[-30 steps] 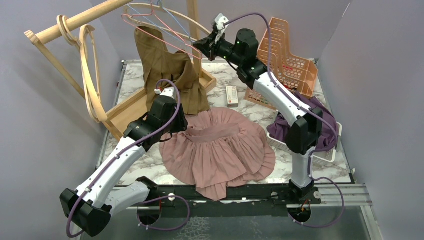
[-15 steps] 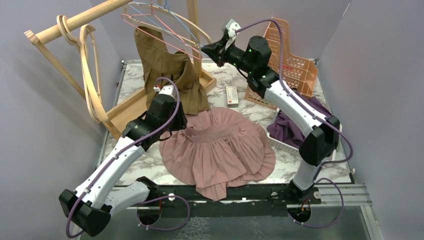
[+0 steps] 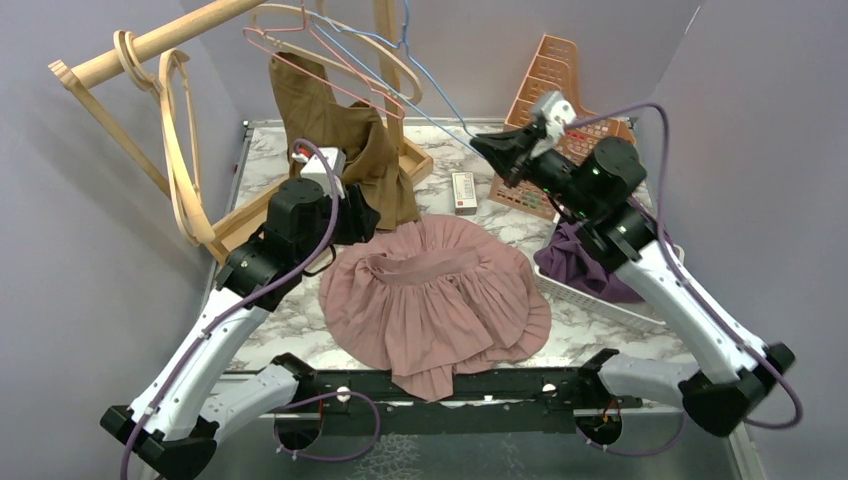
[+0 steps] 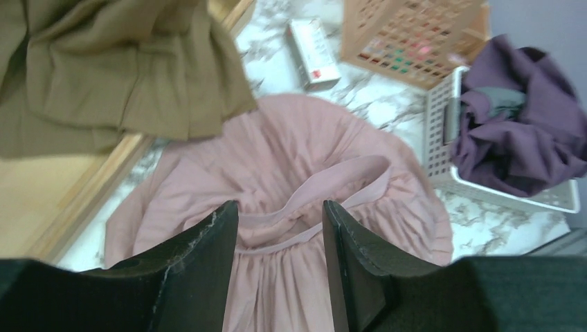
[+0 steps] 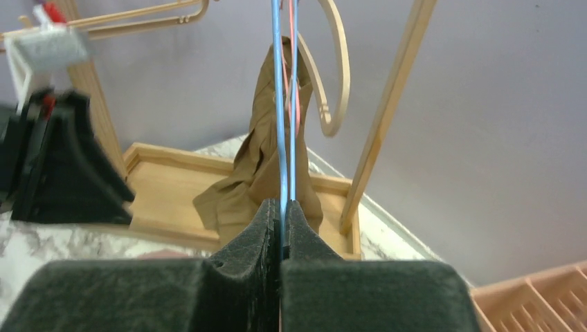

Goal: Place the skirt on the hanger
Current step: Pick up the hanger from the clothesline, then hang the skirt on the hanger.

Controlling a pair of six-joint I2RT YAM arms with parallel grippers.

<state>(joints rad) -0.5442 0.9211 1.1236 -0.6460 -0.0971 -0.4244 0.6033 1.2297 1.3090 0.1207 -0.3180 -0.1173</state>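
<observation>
1. Top external view: the pink skirt (image 3: 435, 300) lay spread on the marble table (image 3: 515, 222), with the left gripper (image 3: 358, 215) hovering over its back-left edge, just left of the waistband.
2. Left wrist view: the left gripper's jaws stood partly apart and empty, framing the waistband below them.
3. Right wrist view: the right gripper (image 5: 282, 225) was clamped on the blue hanger (image 5: 278, 104), raised above and behind the skirt.
4. The hem overhung the table's near edge. A wooden tray (image 3: 250, 215) and a brown garment (image 3: 330, 130) crowded the skirt's back left, and a white basket (image 3: 590, 300) of purple cloth (image 3: 575, 255) sat near its right. Bare marble ran behind it toward a small box (image 3: 463, 192).
</observation>
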